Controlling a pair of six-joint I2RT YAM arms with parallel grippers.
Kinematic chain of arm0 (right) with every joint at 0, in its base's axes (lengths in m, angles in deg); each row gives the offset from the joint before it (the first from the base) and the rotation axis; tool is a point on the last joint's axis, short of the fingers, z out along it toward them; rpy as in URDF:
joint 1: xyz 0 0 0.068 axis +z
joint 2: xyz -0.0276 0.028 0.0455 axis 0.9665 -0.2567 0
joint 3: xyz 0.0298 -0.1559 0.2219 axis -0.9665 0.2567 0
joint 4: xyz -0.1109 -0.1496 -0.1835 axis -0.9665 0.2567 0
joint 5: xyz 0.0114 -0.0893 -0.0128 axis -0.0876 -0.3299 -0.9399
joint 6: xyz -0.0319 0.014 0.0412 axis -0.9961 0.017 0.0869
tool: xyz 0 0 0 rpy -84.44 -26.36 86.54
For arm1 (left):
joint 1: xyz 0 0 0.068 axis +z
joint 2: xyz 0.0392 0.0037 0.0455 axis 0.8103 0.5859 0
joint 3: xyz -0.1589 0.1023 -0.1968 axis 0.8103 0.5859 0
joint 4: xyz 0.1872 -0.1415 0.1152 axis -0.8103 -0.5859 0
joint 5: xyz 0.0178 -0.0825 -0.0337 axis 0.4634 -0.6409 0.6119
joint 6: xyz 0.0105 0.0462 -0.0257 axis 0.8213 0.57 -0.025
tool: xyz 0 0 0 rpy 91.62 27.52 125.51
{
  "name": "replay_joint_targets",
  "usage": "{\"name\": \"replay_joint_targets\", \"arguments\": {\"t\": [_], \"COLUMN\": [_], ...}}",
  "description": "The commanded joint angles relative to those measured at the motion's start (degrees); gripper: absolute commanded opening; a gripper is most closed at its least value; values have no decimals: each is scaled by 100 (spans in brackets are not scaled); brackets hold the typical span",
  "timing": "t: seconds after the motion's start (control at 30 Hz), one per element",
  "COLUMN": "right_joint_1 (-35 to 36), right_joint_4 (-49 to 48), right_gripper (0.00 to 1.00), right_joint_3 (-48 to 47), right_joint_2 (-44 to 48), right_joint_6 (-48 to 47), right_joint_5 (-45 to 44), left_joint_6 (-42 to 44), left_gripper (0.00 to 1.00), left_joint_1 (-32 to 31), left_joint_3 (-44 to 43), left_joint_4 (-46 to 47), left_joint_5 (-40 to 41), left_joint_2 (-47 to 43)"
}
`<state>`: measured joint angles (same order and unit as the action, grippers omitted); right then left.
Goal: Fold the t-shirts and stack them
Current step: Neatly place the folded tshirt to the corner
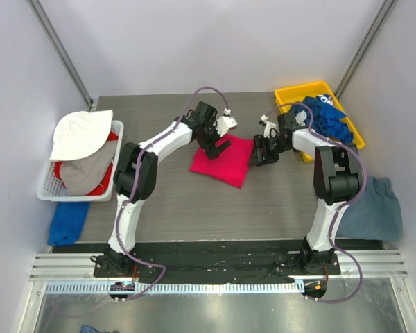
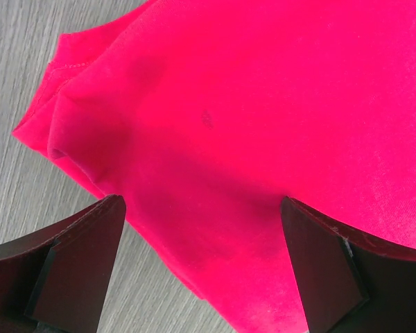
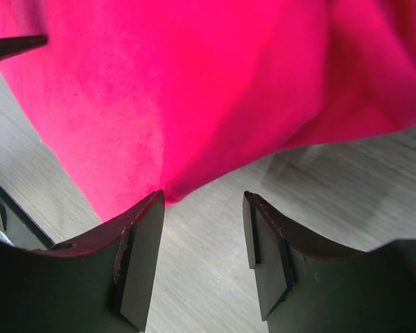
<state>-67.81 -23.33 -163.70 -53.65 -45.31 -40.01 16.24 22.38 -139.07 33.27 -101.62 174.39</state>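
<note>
Pink-red t-shirt (image 1: 222,161): compact folded square on table (image 1: 180,201). Left claw (image 2: 201,202): wide open, empty, with the shirt just beyond its tips, cut off by the frame. Right claw (image 3: 203,196): partly open, empty, shirt corner at its left tip; contact unclear.

The top camera looks steeply down from above the near edge, taking in the whole table (image 1: 194,208). Each wrist camera hangs very close over the pink-red t-shirt (image 1: 222,161), looking past its own fingers (image 2: 76,270): left at its far-left edge, right at its right edge. All three share that shirt; the wrist views probably overlap.
</note>
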Motion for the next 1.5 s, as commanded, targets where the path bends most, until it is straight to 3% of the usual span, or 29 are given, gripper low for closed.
{"name": "replay_joint_targets", "arguments": {"t": [0.0, 0.57, 1.13, 1.47], "right_joint_1": [-81, -221, -151, 262], "right_joint_4": [-387, -1072, -1513, -1644], "right_gripper": [57, 57, 57, 57], "right_joint_3": [-64, -152, 410, 621], "right_joint_2": [-121, -947, -772, -526], "right_joint_6": [226, 754, 1114, 1211], "right_joint_5": [290, 553, 852, 1116], "left_joint_6": [114, 96, -158, -185], "left_gripper": [100, 100, 100, 100], "left_joint_1": [11, 11, -7, -200], "left_joint_3": [-21, 49, 216, 295], "left_joint_4": [105, 149, 70, -71], "left_joint_5": [7, -28, -151, -63], "left_joint_2": [55, 81, -24, -77]}}
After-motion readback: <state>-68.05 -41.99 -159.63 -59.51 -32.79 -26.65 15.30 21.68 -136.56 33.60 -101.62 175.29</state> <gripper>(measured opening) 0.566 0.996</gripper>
